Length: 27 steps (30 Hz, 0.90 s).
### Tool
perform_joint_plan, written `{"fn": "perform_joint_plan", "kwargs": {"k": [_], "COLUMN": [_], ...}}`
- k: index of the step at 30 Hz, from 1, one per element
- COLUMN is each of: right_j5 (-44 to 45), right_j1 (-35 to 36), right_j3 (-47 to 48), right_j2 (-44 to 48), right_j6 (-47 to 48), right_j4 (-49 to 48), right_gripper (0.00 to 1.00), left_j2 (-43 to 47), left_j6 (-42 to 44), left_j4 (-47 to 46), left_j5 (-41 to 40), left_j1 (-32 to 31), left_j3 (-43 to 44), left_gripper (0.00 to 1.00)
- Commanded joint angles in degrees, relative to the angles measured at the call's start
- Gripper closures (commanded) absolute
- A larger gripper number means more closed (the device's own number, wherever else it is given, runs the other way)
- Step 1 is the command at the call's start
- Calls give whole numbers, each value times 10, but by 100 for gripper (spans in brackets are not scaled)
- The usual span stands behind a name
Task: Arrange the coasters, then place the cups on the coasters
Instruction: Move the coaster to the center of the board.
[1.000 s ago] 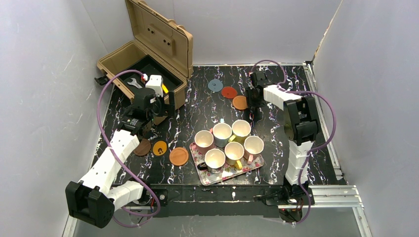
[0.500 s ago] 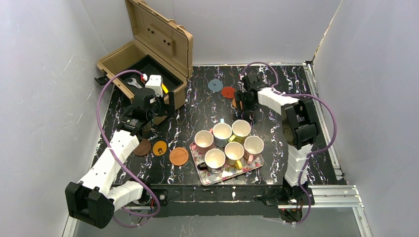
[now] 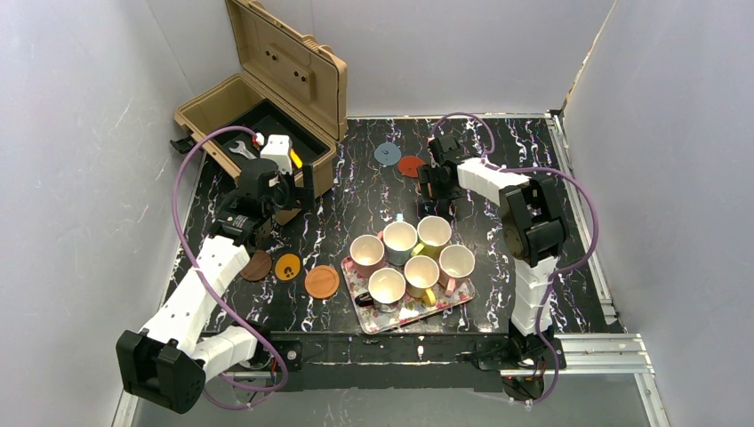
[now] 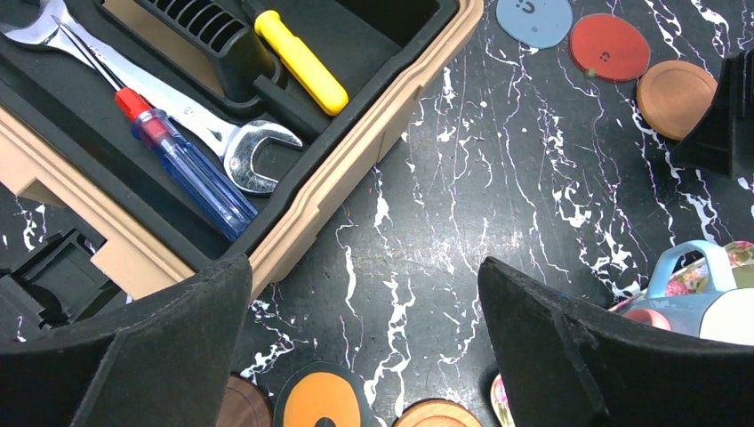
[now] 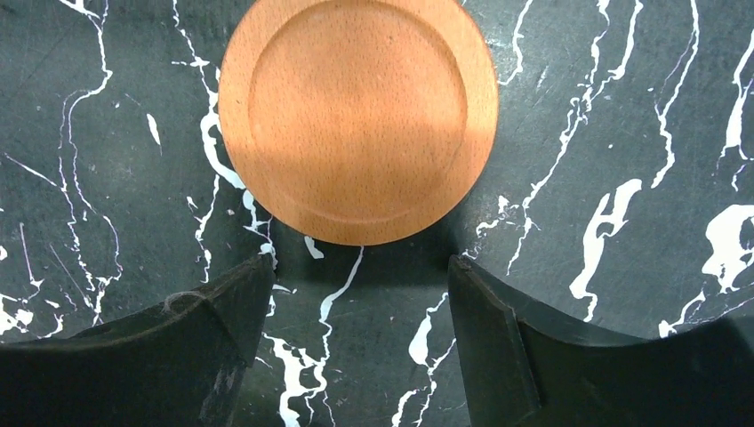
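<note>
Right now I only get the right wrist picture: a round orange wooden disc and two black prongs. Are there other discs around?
Observer: Yes. Beside that orange coaster, the left wrist view shows a red coaster and a blue-grey coaster, all three in a row.
Operator: Any cups for them?
Observer: Six cups crowd a floral tray nearer the arms' bases; none sits on a coaster.
Operator: And the other arm?
Observer: The left gripper hangs open beside an open tool case.
</note>
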<state>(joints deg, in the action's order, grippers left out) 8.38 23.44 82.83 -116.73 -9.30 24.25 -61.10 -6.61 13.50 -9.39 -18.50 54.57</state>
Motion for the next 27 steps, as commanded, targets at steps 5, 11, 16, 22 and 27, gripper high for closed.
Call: {"fn": "perform_joint_plan", "kwargs": {"k": [5, 11, 16, 22, 27], "right_j5": [43, 52, 62, 70, 71], "right_j1": [3, 3, 2, 2, 3], "right_j3": [25, 38, 42, 44, 49], "right_j2": [-30, -43, -50, -57, -64], "right_j6": [-34, -45, -49, -50, -52], "right_j4": [4, 5, 5, 4, 4], "right_gripper": [22, 24, 25, 25, 25], "left_j2": [16, 15, 13, 8, 5], "left_j6": [3, 6, 7, 8, 9], "left_j4": [1, 2, 2, 3, 4], "left_j5": [-3, -7, -7, -9, -10], "left_j1": [3, 2, 2, 2, 2], "left_j3": [1, 1, 2, 2, 2], "left_gripper": [3, 3, 3, 3, 3]}}
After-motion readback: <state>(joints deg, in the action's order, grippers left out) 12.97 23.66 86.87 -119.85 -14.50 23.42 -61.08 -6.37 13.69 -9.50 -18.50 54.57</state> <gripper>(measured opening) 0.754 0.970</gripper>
